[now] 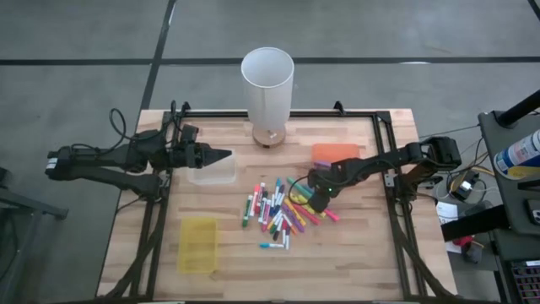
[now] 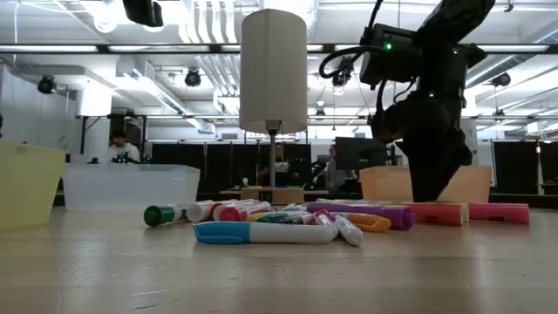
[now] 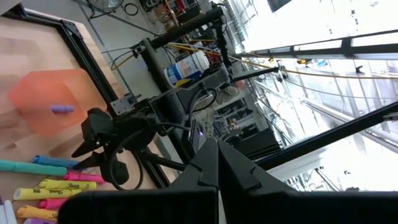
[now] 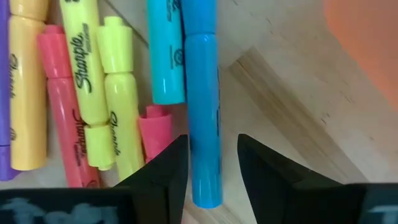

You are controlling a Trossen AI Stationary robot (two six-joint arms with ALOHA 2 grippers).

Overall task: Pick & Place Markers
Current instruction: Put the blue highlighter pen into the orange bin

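Right wrist view shows the right claw (image 4: 212, 171) low over the pile of short coloured plastic markers (image 1: 283, 211) on the wooden counter (image 1: 363, 253), its fingers parted around a blue marker (image 4: 202, 118), not yet gripping. Left claw (image 1: 221, 155) hovers closed above a clear plastic tray (image 1: 211, 173).

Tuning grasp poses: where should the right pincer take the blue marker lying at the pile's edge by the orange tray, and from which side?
Grip the blue marker across its barrel, mid-length, coming straight down from above. It lies flat on the table, and the side facing the orange tray is bare wood, so one finger fits there. The right pincer already straddles it, open; the other finger must slip past the pink marker.
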